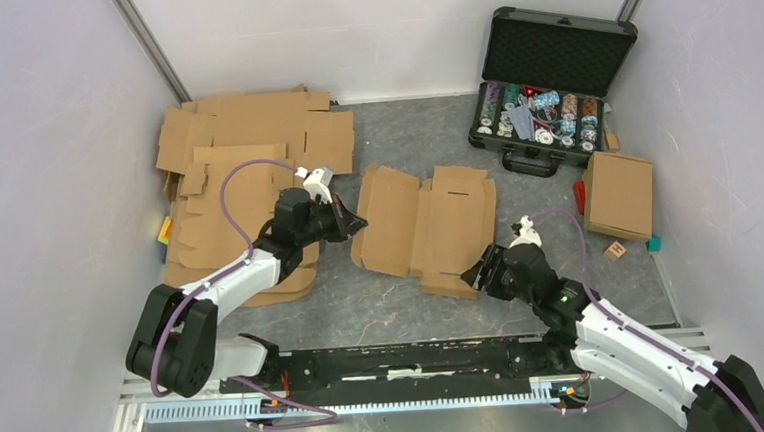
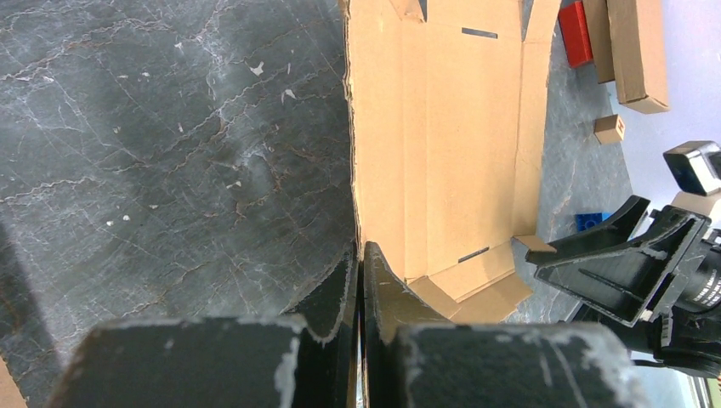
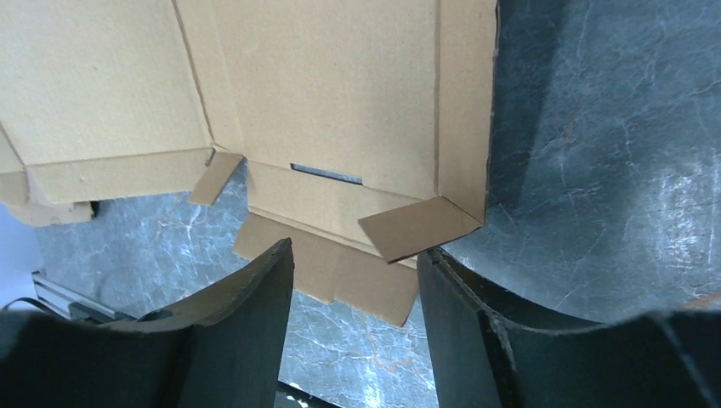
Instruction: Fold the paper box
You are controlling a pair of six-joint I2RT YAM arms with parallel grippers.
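The blank (image 1: 427,228) lies mid-table with its left panel lifted, between the two arms. The left gripper (image 2: 360,268) is pinched tight on the blank's left edge, and the card runs into the slit between its fingers. The right gripper (image 3: 355,263) is spread wide at the near right corner, with its fingers either side of a corner tab (image 3: 419,228) and touching nothing.

The likely trouble is the thin hold on the left. The pinch takes only the rim of the card, so a lift or pull could slip off or crease the wall in the wrong place. On the right, the tab stands partly raised. If the fingers close a little off it, they may flatten it or push the whole blank along the table (image 1: 393,295), dragging against the left hold and buckling the panel. The stack (image 1: 254,149) of spare blanks sits just behind the left arm, and a wide swing could catch it.

At the back right, a case (image 1: 559,57) stands open with its lid up, and rows of chips (image 1: 537,111) lie in its tray. A made-up box (image 1: 617,194) lies closed near it, so its contents are hidden.
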